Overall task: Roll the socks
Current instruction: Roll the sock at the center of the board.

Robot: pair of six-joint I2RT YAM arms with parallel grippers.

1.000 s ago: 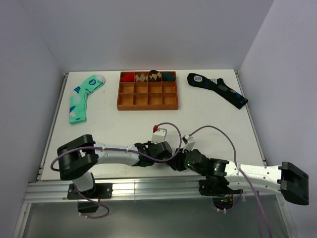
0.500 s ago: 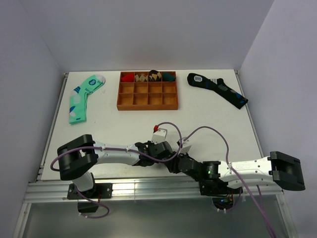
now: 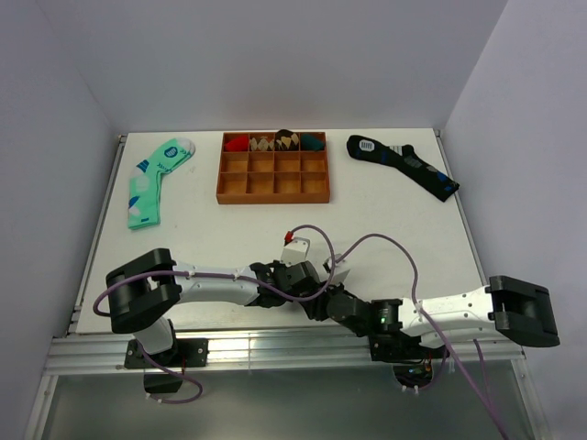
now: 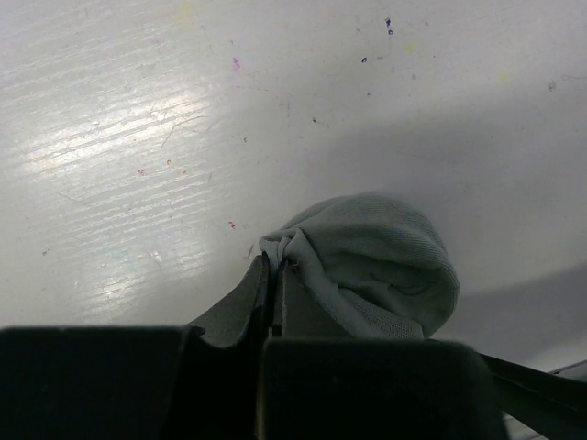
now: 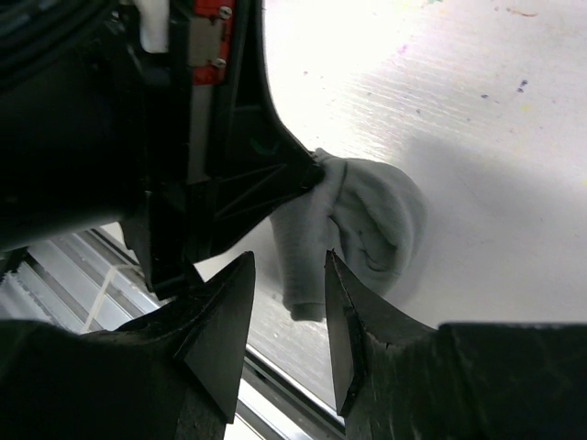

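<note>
The light-grey socks [image 4: 376, 266] are bunched into a rounded bundle on the white table near its front edge. They also show in the right wrist view [image 5: 353, 229]. My left gripper [image 4: 273, 266] is shut on a fold at the bundle's edge. In the right wrist view the left gripper's dark finger [image 5: 266, 179] touches the bundle's left side. My right gripper [image 5: 289, 284] is open and empty, its jaws just short of the bundle's hanging cuff. In the top view both grippers meet at the front middle [image 3: 316, 298] and hide the socks.
A wooden divided tray [image 3: 273, 169] with rolled socks in its back row stands at the back middle. A mint-green patterned sock [image 3: 154, 180] lies back left. A dark navy sock [image 3: 402, 163] lies back right. The table's front metal rail [image 5: 275, 385] runs right below the bundle.
My right arm has swung its elbow slightly in to the left and its gripper has shifted left toward the left gripper. The left arm has stayed put.
</note>
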